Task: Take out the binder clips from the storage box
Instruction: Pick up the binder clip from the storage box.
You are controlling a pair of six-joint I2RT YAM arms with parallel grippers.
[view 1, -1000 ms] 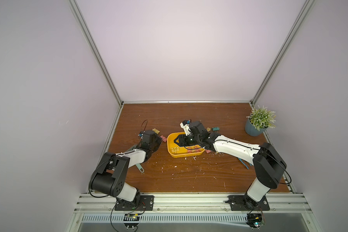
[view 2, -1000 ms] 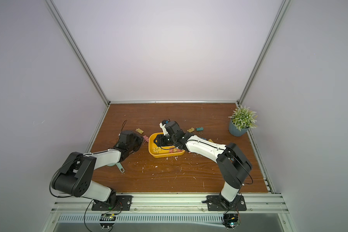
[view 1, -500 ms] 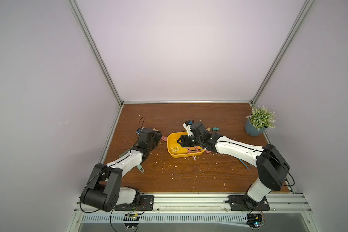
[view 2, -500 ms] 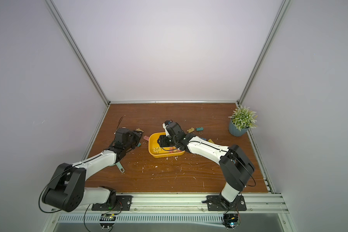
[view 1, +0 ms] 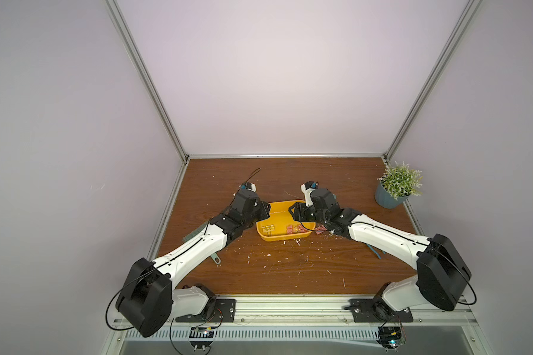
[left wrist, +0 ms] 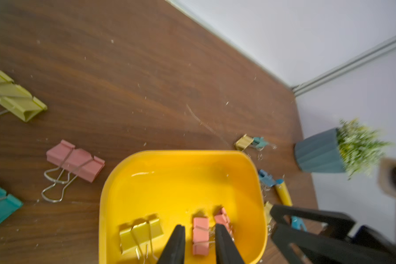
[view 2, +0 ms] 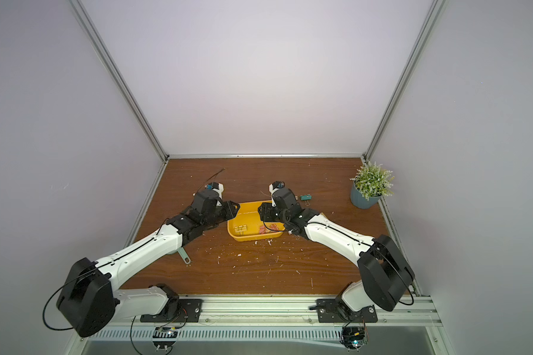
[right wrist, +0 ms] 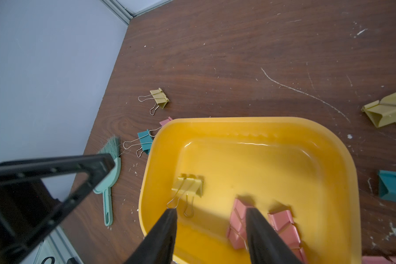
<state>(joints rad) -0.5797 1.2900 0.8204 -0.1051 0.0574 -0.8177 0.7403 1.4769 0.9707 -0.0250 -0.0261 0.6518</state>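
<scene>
The yellow storage box sits mid-table between both arms. Inside it lie three binder clips: a yellow one and two pink ones. My left gripper hangs over the box's left side, open, with a pink clip showing in the gap below its fingers, untouched. Over the right side my right gripper is open and empty, one finger in front of the other pink clip. More clips lie outside: pink, yellow, teal.
A potted plant stands at the back right. A teal hand brush lies left of the box, under my left arm. Large yellow and teal clips lie right of the box. White specks litter the wood in front.
My left arm has swung from the table left of the box to over the box, and its jaws have come apart. The right arm has drawn back to the right.
</scene>
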